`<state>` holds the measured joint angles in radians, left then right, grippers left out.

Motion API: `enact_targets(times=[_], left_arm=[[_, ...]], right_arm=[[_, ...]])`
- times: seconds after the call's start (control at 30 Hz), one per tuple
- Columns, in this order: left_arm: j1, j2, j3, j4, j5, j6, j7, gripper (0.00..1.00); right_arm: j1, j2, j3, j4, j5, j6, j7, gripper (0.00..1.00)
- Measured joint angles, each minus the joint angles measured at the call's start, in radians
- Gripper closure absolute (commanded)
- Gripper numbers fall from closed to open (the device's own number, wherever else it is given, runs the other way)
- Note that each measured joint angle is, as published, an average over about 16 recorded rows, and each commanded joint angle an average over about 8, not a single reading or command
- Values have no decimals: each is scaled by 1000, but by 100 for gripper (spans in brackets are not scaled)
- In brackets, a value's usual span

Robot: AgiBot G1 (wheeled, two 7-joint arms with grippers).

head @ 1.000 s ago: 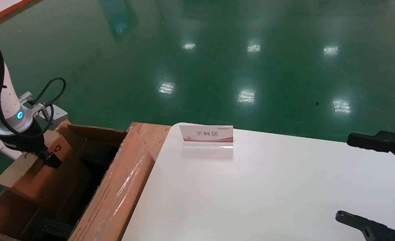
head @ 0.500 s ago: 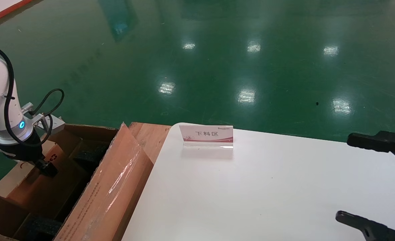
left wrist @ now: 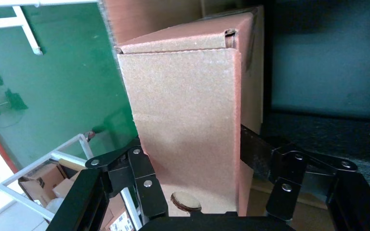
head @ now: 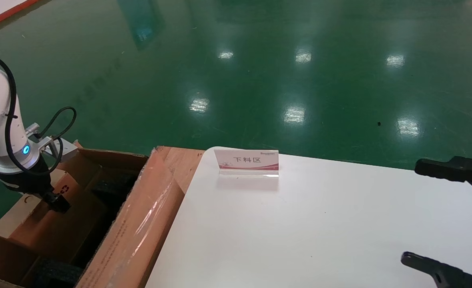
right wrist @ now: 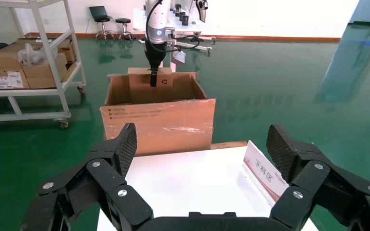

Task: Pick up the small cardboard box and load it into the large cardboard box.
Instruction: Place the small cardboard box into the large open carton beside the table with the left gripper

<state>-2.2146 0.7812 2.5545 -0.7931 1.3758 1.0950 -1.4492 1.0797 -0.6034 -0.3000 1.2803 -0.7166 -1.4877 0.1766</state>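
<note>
left gripper (left wrist: 192,163) pinches small cardboard box (left wrist: 188,120) | apparently inside large cardboard box (head: 135,236) | right gripper (right wrist: 202,144) spread

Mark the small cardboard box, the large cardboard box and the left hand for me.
small cardboard box (head: 55,224): head view, on its broad brown face below the fingers.
large cardboard box (head: 139,228): head view, on the taped side flap next to the table.
left hand (head: 57,203): head view, at the black fingertips clamped on the small box.

Left tool (head: 57,203) clamped, right tool (right wrist: 202,144) agape.
</note>
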Motion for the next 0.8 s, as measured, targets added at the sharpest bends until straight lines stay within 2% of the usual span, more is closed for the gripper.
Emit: enact_targets(times=[0.57,0.8], left_arm=[[-7,-1,0,-6,4,-2,-2,0],[-48,0,-14,-42,9,-24,11,0]], right_arm=[[0,0,0,0,0,0,0,0],[0,0,0,0,0,0,0,0]])
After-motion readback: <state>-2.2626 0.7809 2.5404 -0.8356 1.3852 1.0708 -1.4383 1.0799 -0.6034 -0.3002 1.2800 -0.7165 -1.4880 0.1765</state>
